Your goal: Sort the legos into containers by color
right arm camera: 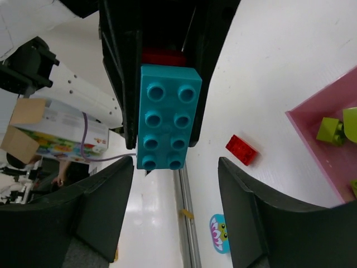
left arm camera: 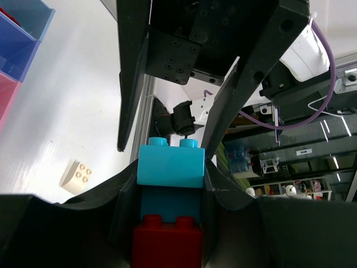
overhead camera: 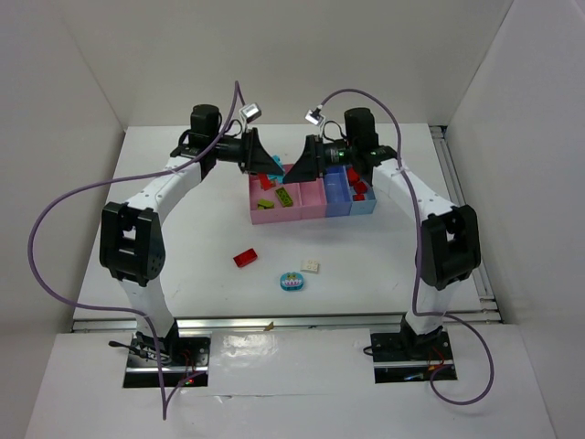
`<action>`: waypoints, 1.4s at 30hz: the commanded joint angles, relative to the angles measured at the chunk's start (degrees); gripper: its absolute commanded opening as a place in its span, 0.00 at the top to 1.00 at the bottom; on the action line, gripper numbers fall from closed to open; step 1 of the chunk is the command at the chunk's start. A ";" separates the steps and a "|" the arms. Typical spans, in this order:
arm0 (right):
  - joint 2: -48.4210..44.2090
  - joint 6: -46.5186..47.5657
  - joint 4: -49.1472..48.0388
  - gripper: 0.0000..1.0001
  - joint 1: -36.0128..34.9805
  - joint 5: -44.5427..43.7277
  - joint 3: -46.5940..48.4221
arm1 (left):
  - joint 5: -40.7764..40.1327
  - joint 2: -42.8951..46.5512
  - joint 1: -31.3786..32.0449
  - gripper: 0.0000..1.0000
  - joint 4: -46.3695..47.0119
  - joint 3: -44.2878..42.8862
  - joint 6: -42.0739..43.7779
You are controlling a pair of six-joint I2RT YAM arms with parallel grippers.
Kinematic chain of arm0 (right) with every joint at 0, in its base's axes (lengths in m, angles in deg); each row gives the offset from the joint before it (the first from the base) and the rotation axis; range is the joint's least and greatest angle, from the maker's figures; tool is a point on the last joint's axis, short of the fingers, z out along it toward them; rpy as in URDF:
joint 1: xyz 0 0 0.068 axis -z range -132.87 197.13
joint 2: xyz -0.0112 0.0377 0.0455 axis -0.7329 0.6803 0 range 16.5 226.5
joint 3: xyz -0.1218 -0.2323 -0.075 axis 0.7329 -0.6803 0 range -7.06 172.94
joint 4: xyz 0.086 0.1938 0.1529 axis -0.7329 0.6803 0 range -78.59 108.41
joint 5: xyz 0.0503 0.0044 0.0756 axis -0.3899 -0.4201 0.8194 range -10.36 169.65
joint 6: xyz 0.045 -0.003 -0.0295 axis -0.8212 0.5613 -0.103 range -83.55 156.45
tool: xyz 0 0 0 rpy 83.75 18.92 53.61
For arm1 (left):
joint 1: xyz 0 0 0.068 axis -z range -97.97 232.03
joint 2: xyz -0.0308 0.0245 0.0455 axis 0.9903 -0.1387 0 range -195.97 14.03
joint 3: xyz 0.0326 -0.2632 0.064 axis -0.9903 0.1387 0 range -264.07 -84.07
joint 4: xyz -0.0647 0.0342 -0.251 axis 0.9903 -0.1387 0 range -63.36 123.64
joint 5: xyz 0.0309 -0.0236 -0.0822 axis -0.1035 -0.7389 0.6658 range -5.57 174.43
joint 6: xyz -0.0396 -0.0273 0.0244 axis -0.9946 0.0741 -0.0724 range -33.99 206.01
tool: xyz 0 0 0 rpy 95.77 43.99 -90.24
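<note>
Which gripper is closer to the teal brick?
Left: the left gripper is clamped on the teal brick; the right gripper faces it, open, fingers either side of its end.

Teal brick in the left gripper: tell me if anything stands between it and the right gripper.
Nothing visible does. In the right wrist view the teal brick, pinched by the left gripper, faces the open right gripper across bare air. A red brick sits behind it, on the far side.

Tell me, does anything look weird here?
Yes. The left gripper holds a teal-blue plastic brick stuck onto a red plastic brick. Two colours joined together like that cannot be sorted by colour.
</note>
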 commanded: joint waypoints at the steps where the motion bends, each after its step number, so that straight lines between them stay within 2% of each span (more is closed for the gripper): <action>1: 0.55 -0.10 -3.72 0.33 -0.65 3.26 3.73 | 2.70 1.21 -0.29 1.00 2.57 -1.71 -0.15; 5: 1.69 -0.81 -4.77 0.38 -1.26 3.88 3.74 | 2.70 1.21 -0.29 1.00 1.24 -1.71 1.60; 10: 2.83 -1.33 -4.78 0.38 -1.88 6.41 4.44 | 2.18 1.21 -0.29 1.00 -0.34 -2.24 2.13; 13: 2.84 -5.70 -9.42 0.45 -2.40 7.91 3.57 | 2.18 0.69 -0.29 1.00 -1.56 -2.85 3.27; 15: 2.84 -6.78 -12.15 0.58 -2.40 7.92 2.33 | 1.65 0.68 -0.29 1.00 -2.70 -3.46 4.14; 16: 2.84 -6.78 -12.16 0.70 -2.40 7.92 2.33 | 1.65 0.68 -0.29 1.00 -3.32 -4.08 5.02; 18: 2.84 -6.78 -12.16 0.82 -2.93 7.92 2.33 | 1.65 0.68 -0.29 1.00 -4.81 -4.60 5.81; 20: 2.84 -6.78 -10.85 0.92 -2.93 7.04 2.33 | 1.65 0.68 -0.29 1.00 -5.60 -5.13 7.22; 23: 1.70 -6.78 -11.55 0.95 -1.80 5.90 0.14 | -0.98 0.68 -0.29 1.00 -9.64 -7.41 10.30; 25: 1.00 -6.78 -11.55 0.96 -1.27 3.88 -1.53 | -1.52 0.68 -0.29 0.76 -12.72 -7.95 11.01; 27: -0.50 -7.83 -12.24 0.97 -0.12 3.35 -2.59 | -1.52 0.68 -0.82 0.43 -12.73 -8.48 11.62; 28: -0.50 -7.84 -13.03 0.99 -0.12 3.35 -3.46 | -2.04 0.68 -0.82 0.36 -13.25 -8.48 11.62; 30: -1.12 -9.41 -14.17 0.99 0.49 3.35 -4.08 | -0.56 0.07 -0.82 0.31 -13.26 -8.48 12.15; 31: -1.73 -10.38 -16.36 0.99 0.50 3.35 -4.95 | -0.55 0.07 -0.82 0.24 -13.26 -8.48 12.15; 35: -2.26 -11.62 -17.17 1.00 1.55 3.35 -5.58 | -0.55 0.07 -0.82 0.10 -13.26 -7.86 12.15; 37: -2.26 -11.62 -16.48 1.00 2.07 2.83 -5.58 | -0.55 0.07 -0.82 0.07 -13.26 -7.86 12.15; 42: -2.88 -13.90 -19.80 1.00 3.13 2.21 -6.72 | -1.60 0.07 -2.49 0.05 -13.79 -5.32 12.15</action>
